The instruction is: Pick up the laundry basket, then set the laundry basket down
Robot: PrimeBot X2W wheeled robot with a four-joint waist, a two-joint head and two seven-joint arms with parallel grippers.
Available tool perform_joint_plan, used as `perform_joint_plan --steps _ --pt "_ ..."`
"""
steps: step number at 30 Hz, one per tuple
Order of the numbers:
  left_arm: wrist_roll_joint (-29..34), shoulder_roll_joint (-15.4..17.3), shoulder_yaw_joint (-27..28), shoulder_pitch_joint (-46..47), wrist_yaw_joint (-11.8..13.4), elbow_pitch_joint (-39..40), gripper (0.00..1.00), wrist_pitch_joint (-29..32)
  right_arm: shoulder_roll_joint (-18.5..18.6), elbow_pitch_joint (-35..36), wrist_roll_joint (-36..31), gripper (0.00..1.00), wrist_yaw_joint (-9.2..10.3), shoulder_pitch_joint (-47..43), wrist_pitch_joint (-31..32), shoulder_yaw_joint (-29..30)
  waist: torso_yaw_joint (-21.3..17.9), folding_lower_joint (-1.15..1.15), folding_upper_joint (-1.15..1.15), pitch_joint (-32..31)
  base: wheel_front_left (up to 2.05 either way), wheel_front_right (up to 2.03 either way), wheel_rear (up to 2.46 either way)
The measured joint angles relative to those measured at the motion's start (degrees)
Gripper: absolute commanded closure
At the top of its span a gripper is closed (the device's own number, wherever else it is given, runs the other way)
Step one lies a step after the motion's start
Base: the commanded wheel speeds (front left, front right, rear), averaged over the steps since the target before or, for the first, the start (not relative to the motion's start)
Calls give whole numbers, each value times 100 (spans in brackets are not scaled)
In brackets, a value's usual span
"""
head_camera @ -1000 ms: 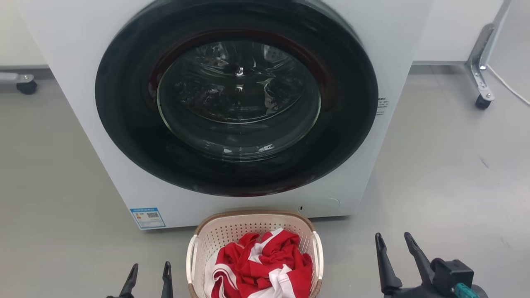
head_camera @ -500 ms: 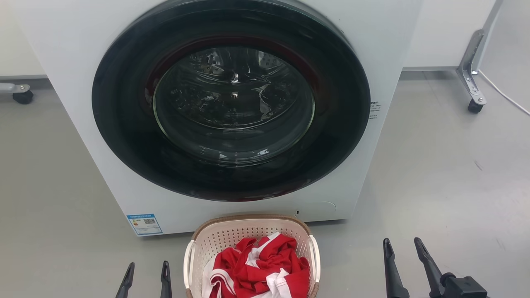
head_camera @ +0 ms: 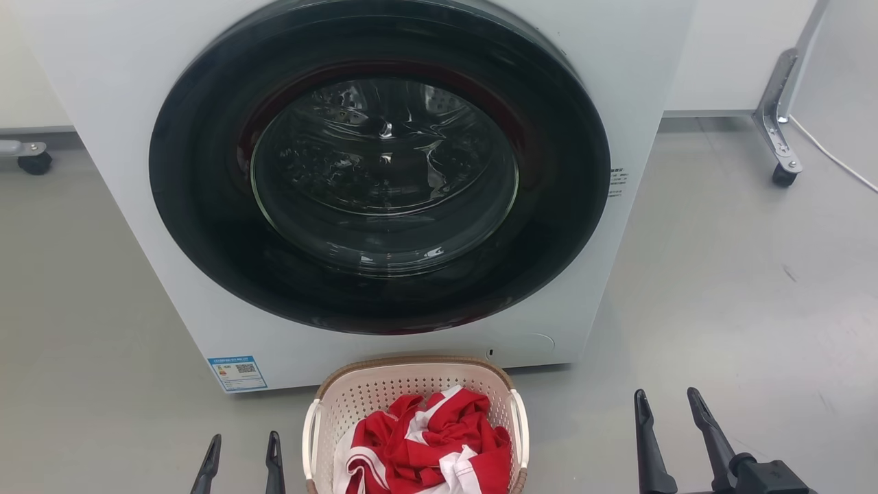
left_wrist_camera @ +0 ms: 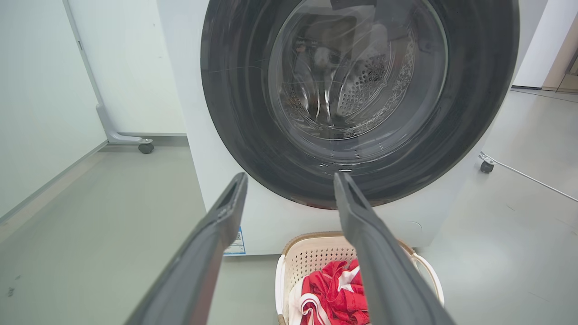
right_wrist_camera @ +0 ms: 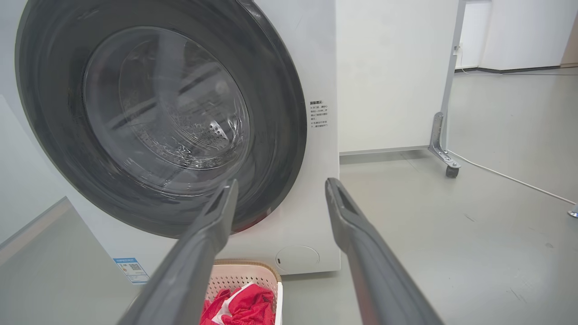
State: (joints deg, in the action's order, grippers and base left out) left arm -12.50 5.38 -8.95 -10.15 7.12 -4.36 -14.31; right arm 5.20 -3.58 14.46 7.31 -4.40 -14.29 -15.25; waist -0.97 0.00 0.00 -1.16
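The cream-white holey plastic laundry basket (head_camera: 410, 361) with a brown woven-look rim is sitting on the floor (head_camera: 720, 274) by the shiny white washing machine (head_camera: 103, 103), between the left gripper (head_camera: 243, 458) and the right gripper (head_camera: 673, 439). Both are hanging open, holding nothing. Its smooth loop handles (head_camera: 523, 429) could be slipping, tipping out the soft red-and-white cloth (head_camera: 439, 446).

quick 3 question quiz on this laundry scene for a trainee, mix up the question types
1. True or false: the laundry basket stands on the floor in front of the washing machine.
2. The cloth in the basket is: A) red and white B) blue C) black
3. Fill in: the left gripper and the right gripper flank the basket, and both are ____.

Key: 1 true; 2 A; 3 open
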Motion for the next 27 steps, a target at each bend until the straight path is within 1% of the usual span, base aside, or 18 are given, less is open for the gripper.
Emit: perform_joint_plan --steps 8,9,15,21,27 --pt "76 -14 40 -15 0 -2 0 0 -49 89 -38 0 0 -3 0 32 -21 0 0 22 0 0 0" --pt "73 -18 35 -15 -5 -66 100 8 -51 36 -35 100 -1 -4 11 23 -21 0 0 23 0 0 0" --pt "33 -24 40 -98 -12 -337 100 12 -63 -276 -1 100 -15 -116 19 8 -21 0 0 25 0 0 0" --pt "-275 -33 115 -86 -103 -408 100 120 -70 -309 360 100 -86 -93 122 147 -13 0 0 33 0 0 0" --pt "-870 -51 191 -48 -172 -452 100 287 -81 -396 894 100 -180 -74 269 288 -5 0 0 40 0 0 0"
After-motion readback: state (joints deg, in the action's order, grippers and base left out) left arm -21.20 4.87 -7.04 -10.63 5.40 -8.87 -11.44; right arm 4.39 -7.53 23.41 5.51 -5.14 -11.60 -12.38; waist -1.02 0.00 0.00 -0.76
